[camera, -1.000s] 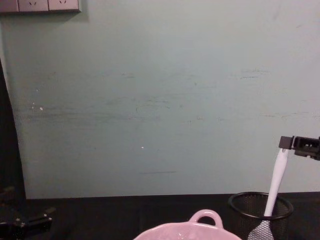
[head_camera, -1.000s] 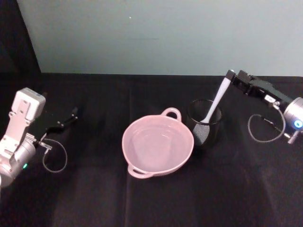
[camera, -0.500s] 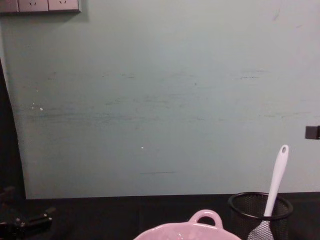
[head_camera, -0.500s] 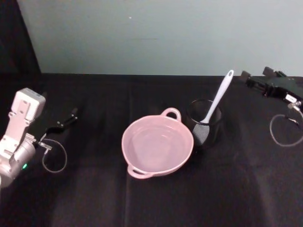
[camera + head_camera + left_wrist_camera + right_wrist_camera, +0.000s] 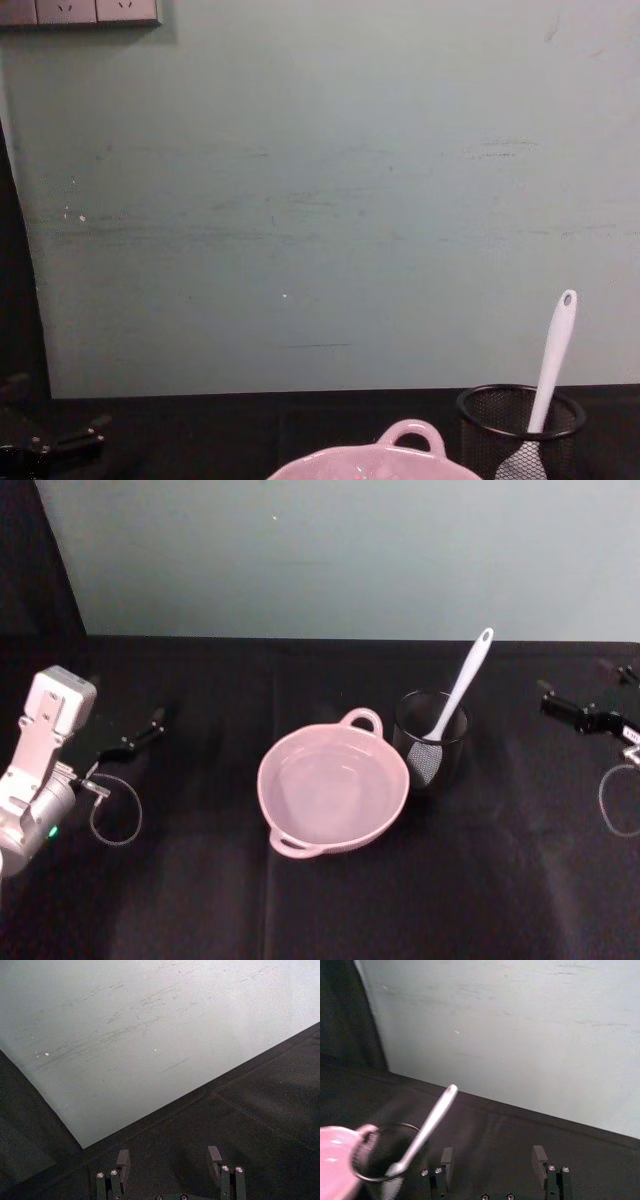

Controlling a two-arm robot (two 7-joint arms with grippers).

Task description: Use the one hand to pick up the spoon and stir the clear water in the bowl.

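At the far left of the head view sits the left gripper (image 5: 140, 735), low over the black tablecloth (image 5: 200, 880) beside its grey-white arm (image 5: 40, 770) and a small loop of grey cable (image 5: 115, 815). Its own wrist view shows its two fingers (image 5: 123, 1162) standing wide apart with nothing between them.

Toward the middle there is one bowl (image 5: 333, 790), pale pink and glossy, with two small loop handles on its rim (one at the back, one at the front). It rests flat on the cloth.

Just beside it on the right, close enough that I cannot tell whether they touch, stands one black wire-mesh cup (image 5: 432, 742). One white spoon (image 5: 460, 690) stands in it, its wide end down inside the mesh and its long handle leaning up and to the right, the small hole at the handle's tip plain in the chest view (image 5: 568, 298).

At the far right edge is the right gripper (image 5: 585, 705), well apart from the spoon, with its grey cable looping below. Its fingers (image 5: 538, 1157) are spread wide and hold nothing.

A pale green wall (image 5: 320, 200) backs the table, with a strip of sockets (image 5: 80, 10) at the upper left. No writing or label can be read anywhere.
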